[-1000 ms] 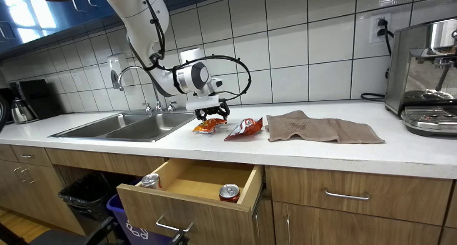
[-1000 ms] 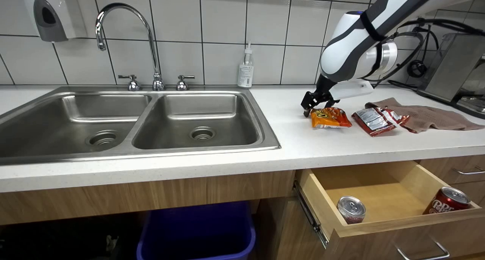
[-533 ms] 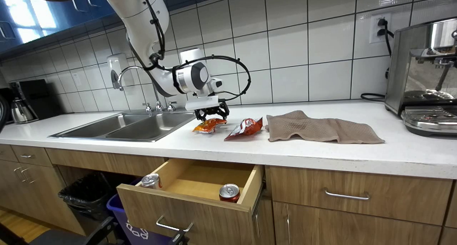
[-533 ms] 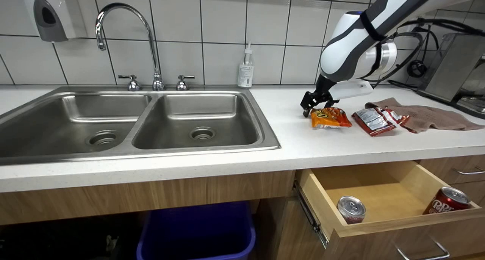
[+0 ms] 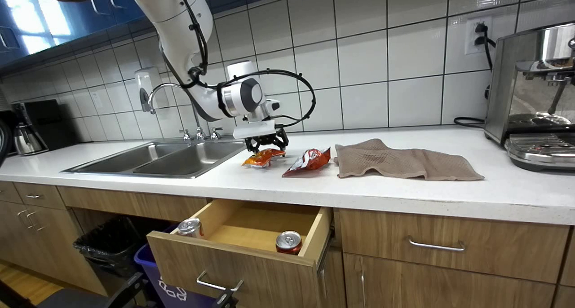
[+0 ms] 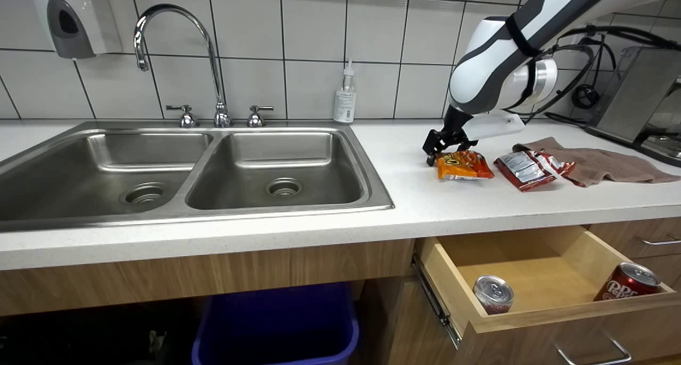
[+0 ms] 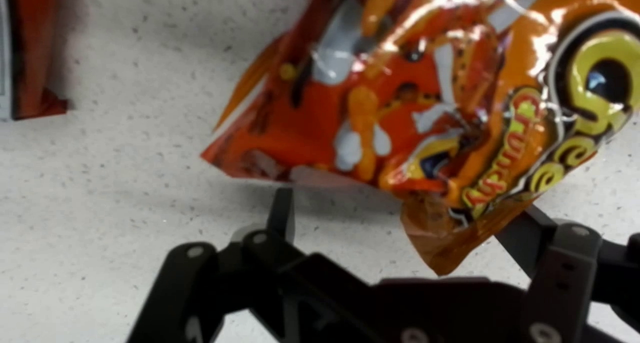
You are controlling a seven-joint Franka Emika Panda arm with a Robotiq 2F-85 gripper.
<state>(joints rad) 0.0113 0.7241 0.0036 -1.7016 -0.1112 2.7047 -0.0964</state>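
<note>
I have a white tabletop [image 5: 251,182] with a brown towel [image 5: 404,162] on it. My end effector [image 7: 405,205] stands with jaws apart, gripping nothing. The orange snack bag [image 7: 415,108] lies on the tabletop at their tips, its bulk beyond them in the wrist view, too cropped there to judge its long axis; a red bag [image 6: 526,171] lies between it and the towel. One orange corner points between my fingers [image 7: 283,213].

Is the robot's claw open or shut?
Open: in the wrist view the gripper has its fingers wide apart, part of the orange bag between them.

orng crunchy bag [image 6: 464,165] on ctr [image 6: 409,173]
</note>
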